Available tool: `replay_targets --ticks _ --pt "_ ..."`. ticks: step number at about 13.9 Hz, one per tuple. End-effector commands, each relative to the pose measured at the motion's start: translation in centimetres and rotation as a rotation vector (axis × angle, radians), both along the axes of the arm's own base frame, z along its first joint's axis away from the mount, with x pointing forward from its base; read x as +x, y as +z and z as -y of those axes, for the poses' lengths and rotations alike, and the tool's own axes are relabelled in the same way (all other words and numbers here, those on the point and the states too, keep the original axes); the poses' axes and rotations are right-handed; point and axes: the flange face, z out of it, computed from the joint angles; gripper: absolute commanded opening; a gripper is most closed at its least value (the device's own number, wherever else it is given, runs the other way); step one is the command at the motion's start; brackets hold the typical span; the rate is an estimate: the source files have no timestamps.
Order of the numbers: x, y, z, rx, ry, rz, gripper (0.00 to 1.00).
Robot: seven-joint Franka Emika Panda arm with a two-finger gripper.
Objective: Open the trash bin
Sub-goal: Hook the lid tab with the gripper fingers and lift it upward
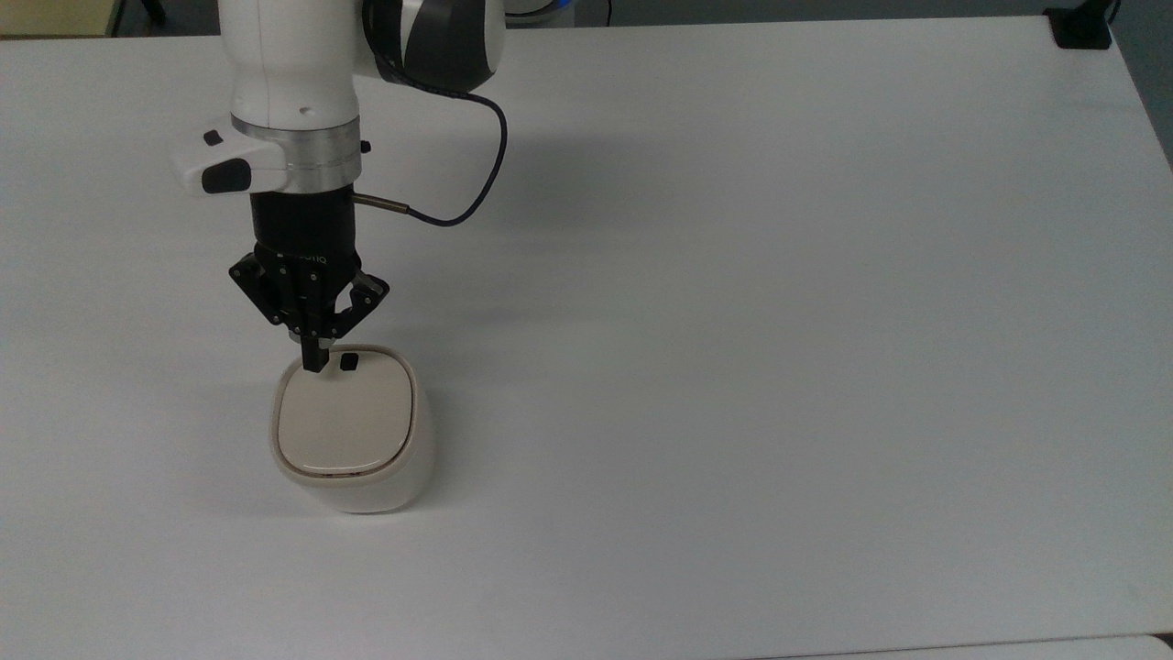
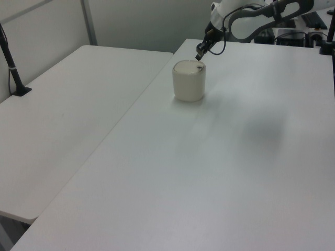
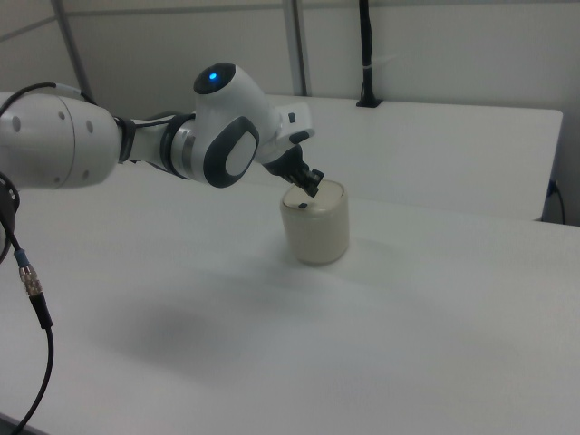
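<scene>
End effector pinched over trash bin lid edge — beside black button

The cream trash bin stands upright, beige lid shut, directly beneath the end effector.

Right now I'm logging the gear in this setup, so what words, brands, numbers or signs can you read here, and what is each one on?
Pale lettering on the black body of the pincer, top view: one short word, too blurred to read.
The trash bin: no text; its lid carries just a small black button.
The white table: no writing or marks.
No numbers or signs to read anywhere else.
</scene>
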Motion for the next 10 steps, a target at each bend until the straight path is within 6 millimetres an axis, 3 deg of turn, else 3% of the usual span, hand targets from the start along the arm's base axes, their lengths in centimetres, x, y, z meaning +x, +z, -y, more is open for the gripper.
replay_targets --ticks 1,10 --pt "0.3 -0.2 -0.7 0.023 -0.031 0.023 0.00" --pt "-1.6 -3.8 -2.0 -0.008 0.009 -0.063 0.00"
